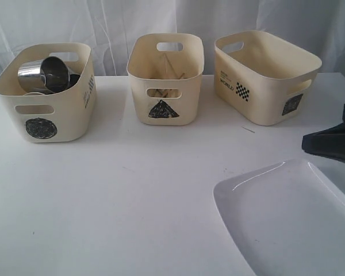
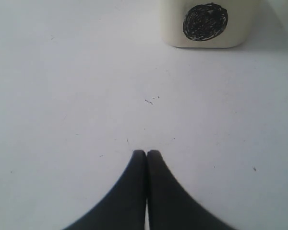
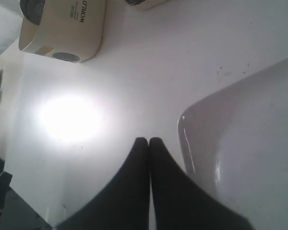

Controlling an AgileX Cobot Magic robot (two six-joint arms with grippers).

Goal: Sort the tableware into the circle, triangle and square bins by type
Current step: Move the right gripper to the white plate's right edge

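Steel mugs (image 1: 45, 73) lie in the circle bin (image 1: 40, 118), whose black circle mark (image 2: 205, 21) also shows in the left wrist view. Thin wooden chopsticks (image 1: 176, 75) show inside the triangle bin (image 1: 164, 86). The square bin (image 1: 264, 80) stands at the back right, and I see nothing in it. The large white squarish plate (image 1: 282, 224) lies at the front right. My right gripper (image 3: 149, 140) is shut and empty, just beside the plate's rim (image 3: 185, 139); it enters the exterior view at the right edge (image 1: 306, 144). My left gripper (image 2: 147, 152) is shut over bare table. Bowls, spoon, fork and knife are hidden.
The three cream bins stand in a row along the back of the white table (image 1: 115, 195), before a white curtain. In the right wrist view the square bin (image 3: 62, 28) lies beyond the gripper, and the plate's rim (image 3: 19, 201) runs close beside the gripper.
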